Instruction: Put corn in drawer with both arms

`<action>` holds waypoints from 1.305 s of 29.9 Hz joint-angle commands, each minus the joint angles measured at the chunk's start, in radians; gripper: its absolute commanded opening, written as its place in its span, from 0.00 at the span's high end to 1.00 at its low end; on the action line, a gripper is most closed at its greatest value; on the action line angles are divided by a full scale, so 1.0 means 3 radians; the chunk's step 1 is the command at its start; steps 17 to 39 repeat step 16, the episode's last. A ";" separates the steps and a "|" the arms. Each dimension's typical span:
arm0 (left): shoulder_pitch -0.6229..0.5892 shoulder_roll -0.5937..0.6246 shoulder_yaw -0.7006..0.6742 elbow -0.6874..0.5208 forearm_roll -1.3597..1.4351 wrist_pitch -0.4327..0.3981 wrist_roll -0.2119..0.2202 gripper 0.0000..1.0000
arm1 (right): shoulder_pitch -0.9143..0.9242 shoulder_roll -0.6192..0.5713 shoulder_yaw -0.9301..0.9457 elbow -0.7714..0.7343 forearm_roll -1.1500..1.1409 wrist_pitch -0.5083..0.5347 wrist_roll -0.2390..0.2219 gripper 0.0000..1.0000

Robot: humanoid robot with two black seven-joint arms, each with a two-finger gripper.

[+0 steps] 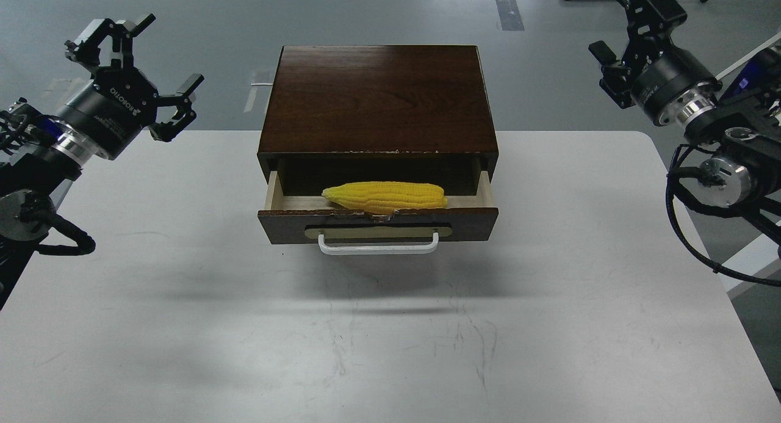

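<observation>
The yellow corn (385, 196) lies lengthwise inside the open drawer (378, 223), its pointed end to the left, resting against the dark front. The drawer sticks out of the dark brown wooden box (377, 99) and has a white bar handle (378, 246). My left gripper (137, 63) is open and empty, raised over the table's far left edge. My right gripper (625, 35) is open and empty, raised beyond the table's far right corner. Both grippers are well away from the drawer.
The white table (390, 325) carries only the box, which stands at the middle of its far edge. Grey floor lies beyond. A white furniture edge (750, 258) shows at the right.
</observation>
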 commanded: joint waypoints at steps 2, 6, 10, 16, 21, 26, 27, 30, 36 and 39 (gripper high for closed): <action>0.0057 -0.0016 -0.0005 0.0000 0.0001 0.0000 0.0000 0.02 | -0.0450 0.0249 0.0344 -0.0152 0.0200 0.0130 0.0000 0.01; 0.0088 -0.0016 -0.0005 0.0005 0.0001 0.0000 0.0000 0.01 | -0.0630 0.0428 0.0355 -0.0198 0.0169 0.0084 0.0000 0.00; 0.0113 -0.0026 -0.0010 0.0010 0.0001 0.0000 0.0000 0.02 | -0.0666 0.0535 0.0355 -0.0204 0.0164 0.0079 0.0000 0.00; 0.0118 -0.0067 -0.0010 0.0020 0.0001 0.0000 0.0000 0.02 | -0.0671 0.0566 0.0390 -0.0193 0.0169 0.0084 0.0000 0.00; 0.0118 -0.0067 -0.0010 0.0020 0.0001 0.0000 0.0000 0.02 | -0.0671 0.0566 0.0390 -0.0193 0.0169 0.0084 0.0000 0.00; 0.0118 -0.0067 -0.0010 0.0020 0.0001 0.0000 0.0000 0.02 | -0.0671 0.0566 0.0390 -0.0193 0.0169 0.0084 0.0000 0.00; 0.0118 -0.0067 -0.0010 0.0020 0.0001 0.0000 0.0000 0.02 | -0.0671 0.0566 0.0390 -0.0193 0.0169 0.0084 0.0000 0.00; 0.0118 -0.0067 -0.0010 0.0020 0.0001 0.0000 0.0000 0.02 | -0.0671 0.0566 0.0390 -0.0193 0.0169 0.0084 0.0000 0.00; 0.0118 -0.0067 -0.0010 0.0020 0.0001 0.0000 0.0000 0.02 | -0.0671 0.0566 0.0390 -0.0193 0.0169 0.0084 0.0000 0.00; 0.0118 -0.0067 -0.0010 0.0020 0.0001 0.0000 0.0000 0.02 | -0.0671 0.0566 0.0390 -0.0193 0.0169 0.0084 0.0000 0.00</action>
